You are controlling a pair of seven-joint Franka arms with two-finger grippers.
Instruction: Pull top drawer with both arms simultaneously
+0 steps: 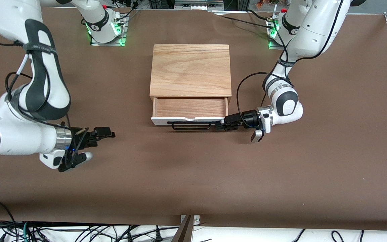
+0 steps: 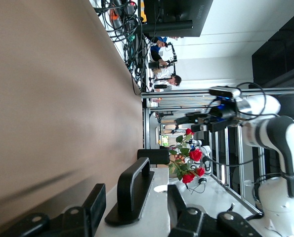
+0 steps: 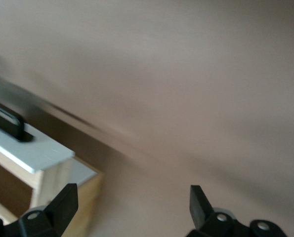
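Observation:
The top drawer (image 1: 190, 107) stands partly pulled out of the wooden box (image 1: 190, 69), its light-wood tray showing. A black bar handle (image 1: 190, 126) runs along its white front panel (image 1: 166, 120). My left gripper (image 1: 221, 125) sits at the handle's end toward the left arm's end of the table. In the left wrist view its fingers (image 2: 95, 202) stand open on either side of the handle (image 2: 132, 190), with a gap on each side. My right gripper (image 1: 108, 132) hangs open and empty over bare table toward the right arm's end, apart from the drawer. The right wrist view shows the drawer's corner (image 3: 33, 148) off to one side.
Brown matting (image 1: 193, 181) covers the table. The two arm bases (image 1: 106, 30) (image 1: 275, 32) stand beside the box's back corners. Loose cables (image 1: 79, 232) lie past the table's edge nearest the front camera.

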